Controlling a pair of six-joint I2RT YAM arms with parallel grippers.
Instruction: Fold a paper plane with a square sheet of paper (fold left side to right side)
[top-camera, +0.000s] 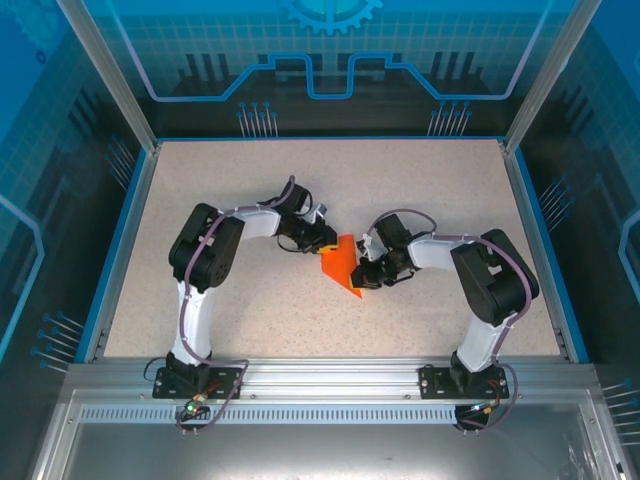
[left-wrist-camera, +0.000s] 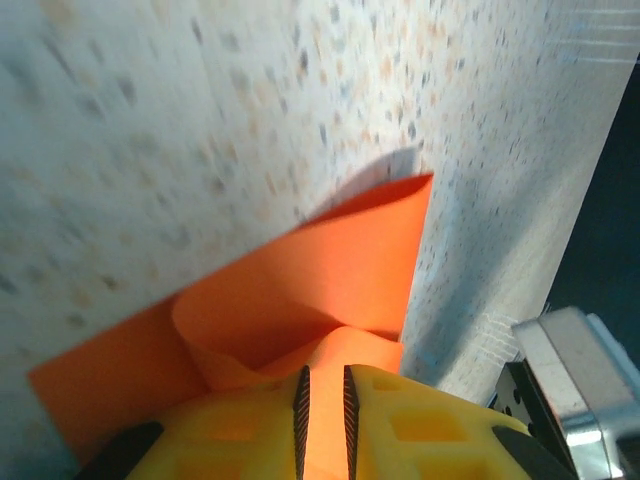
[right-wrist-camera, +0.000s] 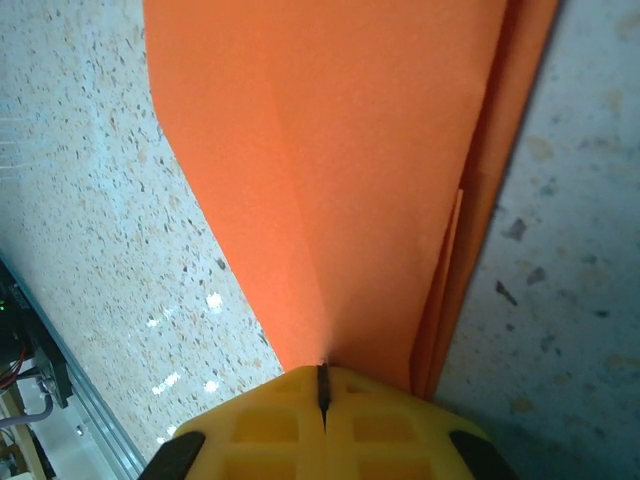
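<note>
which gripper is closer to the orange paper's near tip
Right. The right gripper clamps the orange paper beside that tip; the left gripper is part open over its far edge.

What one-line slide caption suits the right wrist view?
Right gripper shut on the creased orange paper, against the speckled table.

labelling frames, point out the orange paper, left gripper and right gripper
orange paper (top-camera: 342, 262), top external view, middle of the folded sheet
left gripper (left-wrist-camera: 325, 392), left wrist view, between its yellow fingertips, on the paper
right gripper (right-wrist-camera: 322, 380), right wrist view, seam between its shut yellow fingertips
</note>
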